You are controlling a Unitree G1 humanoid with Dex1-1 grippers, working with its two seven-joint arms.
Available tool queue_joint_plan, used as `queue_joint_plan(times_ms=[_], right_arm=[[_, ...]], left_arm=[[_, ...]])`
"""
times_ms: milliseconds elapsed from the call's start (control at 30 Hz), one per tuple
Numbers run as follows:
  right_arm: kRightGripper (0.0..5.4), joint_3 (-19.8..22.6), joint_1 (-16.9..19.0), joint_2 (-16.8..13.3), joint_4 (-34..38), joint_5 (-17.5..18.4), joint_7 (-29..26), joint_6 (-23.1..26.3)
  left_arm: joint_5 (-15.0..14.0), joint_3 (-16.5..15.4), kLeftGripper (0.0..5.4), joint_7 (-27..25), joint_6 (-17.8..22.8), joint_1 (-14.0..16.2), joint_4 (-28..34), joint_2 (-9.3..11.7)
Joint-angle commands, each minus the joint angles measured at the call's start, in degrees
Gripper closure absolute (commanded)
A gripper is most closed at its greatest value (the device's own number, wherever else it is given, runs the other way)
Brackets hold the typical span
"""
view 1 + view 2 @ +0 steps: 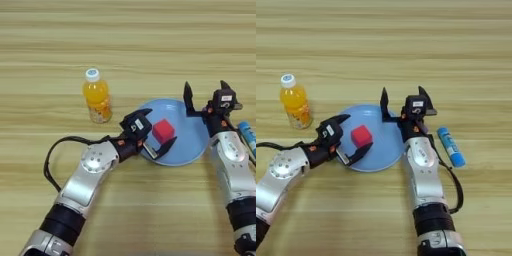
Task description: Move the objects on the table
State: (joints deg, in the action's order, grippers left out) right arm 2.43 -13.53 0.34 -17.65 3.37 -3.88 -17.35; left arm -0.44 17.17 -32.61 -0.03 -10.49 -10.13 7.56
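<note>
A small red cube [163, 131] sits on a round blue plate [191, 136]. My left gripper [162, 126] is open over the plate's left side, one black finger behind the cube and one in front of it; I cannot tell if they touch it. My right gripper [205, 89] is open and holds nothing, its fingers pointing up past the plate's far right rim. An orange-juice bottle [97, 102] with a white cap stands upright on the wooden table [125, 40], left of the plate and behind my left arm.
A blue tube [451, 146] lies on the table just right of my right forearm. A black cable [50, 160] loops out left of my left arm.
</note>
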Motion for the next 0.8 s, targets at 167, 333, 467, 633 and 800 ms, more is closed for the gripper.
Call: queue_joint_plan(times_ms=[167,333,467,633,800], right_arm=[[0.01,-0.7,0.5,0.9,1.4,-0.8,1.4,1.1],[0.01,-0.8,0.5,1.1,1.7,-1.0,1.6,1.3],[0.01,-0.7,0.6,1.1,1.9,-1.0,1.5,1.4],[0.01,-0.8,0.6,1.2,2.0,-1.1,1.5,1.5],[0.01,-0.8,0.6,1.3,1.9,-1.1,1.6,1.5]], left_arm=[[0.2,0.6,0.00,-0.2,2.4,-2.8,0.2,-0.6],[0.9,0.9,0.00,-0.1,2.0,-3.4,-1.8,-0.6],[1.3,1.6,0.00,-0.1,1.8,-3.6,-2.4,-0.6],[2.0,2.7,0.00,-0.1,1.7,-3.4,-3.0,-0.6],[2.5,3.2,0.00,-0.1,1.3,-3.6,-4.1,-0.6]])
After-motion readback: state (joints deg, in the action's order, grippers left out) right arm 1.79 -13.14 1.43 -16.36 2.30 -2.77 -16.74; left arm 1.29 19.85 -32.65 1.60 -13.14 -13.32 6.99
